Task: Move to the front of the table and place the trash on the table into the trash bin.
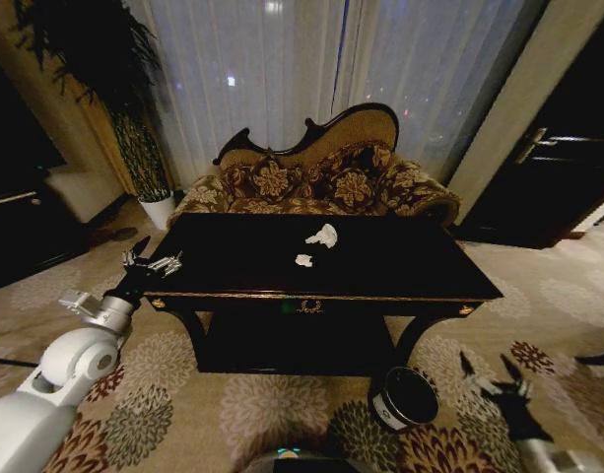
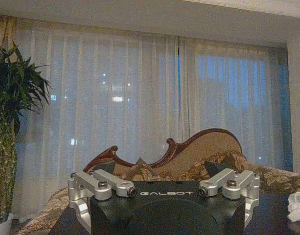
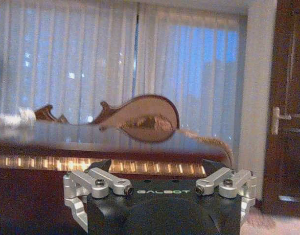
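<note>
Head view: I see two paper wads (image 1: pixel 322 236) on the table (image 1: pixel 400 271), the trash bin (image 1: pixel 404 397) below; left gripper (image 1: pixel 150 260) and right gripper (image 1: pixel 491 375) both spread open, empty.

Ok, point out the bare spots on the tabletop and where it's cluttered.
The table is bare along its whole front edge and at both ends. The only clutter is mid-table toward the sofa: two paper wads. The left gripper hangs by the left end.

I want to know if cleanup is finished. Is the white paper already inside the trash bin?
No, two white paper wads lie on the table, while the trash bin stands on the carpet in front.
</note>
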### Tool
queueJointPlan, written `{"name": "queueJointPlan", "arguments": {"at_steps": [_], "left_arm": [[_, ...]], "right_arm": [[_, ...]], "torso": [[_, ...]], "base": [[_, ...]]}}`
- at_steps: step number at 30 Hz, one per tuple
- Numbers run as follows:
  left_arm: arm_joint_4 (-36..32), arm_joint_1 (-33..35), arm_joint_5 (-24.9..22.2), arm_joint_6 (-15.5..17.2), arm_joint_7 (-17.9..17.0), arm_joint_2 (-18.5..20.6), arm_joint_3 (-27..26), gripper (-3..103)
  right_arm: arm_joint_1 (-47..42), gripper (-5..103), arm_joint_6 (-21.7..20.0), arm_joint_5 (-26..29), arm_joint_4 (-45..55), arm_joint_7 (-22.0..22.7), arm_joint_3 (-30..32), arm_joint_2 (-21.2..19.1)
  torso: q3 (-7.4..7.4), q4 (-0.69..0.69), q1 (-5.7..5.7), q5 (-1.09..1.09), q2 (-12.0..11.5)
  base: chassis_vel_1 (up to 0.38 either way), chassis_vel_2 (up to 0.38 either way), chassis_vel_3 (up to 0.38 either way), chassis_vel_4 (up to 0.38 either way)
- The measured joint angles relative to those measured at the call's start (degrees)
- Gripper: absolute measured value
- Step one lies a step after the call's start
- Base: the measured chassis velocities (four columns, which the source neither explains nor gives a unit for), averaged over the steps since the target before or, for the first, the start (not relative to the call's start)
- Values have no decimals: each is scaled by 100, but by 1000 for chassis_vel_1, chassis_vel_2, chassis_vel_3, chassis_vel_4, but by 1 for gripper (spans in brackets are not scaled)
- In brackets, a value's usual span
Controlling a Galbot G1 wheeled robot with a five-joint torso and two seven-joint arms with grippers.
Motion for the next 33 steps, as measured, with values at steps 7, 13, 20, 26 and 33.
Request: {"name": "queueJointPlan", "arguments": {"at_steps": [7, 13, 20, 26, 33], "left_arm": [[0, 0, 0, 0, 0, 0, 0, 100], [0, 0, 0, 0, 0, 0, 0, 100], [0, 0, 0, 0, 0, 0, 0, 100], [0, 0, 0, 0, 0, 0, 0, 100], [0, 0, 0, 0, 0, 0, 0, 100]], "right_arm": [[124, 100, -574, 131, 785, 358, 143, -420], [360, 100, -1136, 468, 1446, 562, 44, -965], [628, 100, -1488, 290, 1712, 700, -437, -1495], [957, 100, -1762, 273, 1717, 868, -729, -2048], [1292, 100, -1968, 363, 1694, 930, -1156, -2782]], "torso": [[0, 2, 0, 0, 0], [0, 0, 1, 0, -1], [0, 1, 1, 0, -1], [0, 1, 0, 1, -1], [0, 0, 1, -1, -1]], "base": [[0, 0, 0, 0], [0, 0, 0, 0], [0, 0, 0, 0], [0, 0, 0, 0], [0, 0, 0, 0]]}}
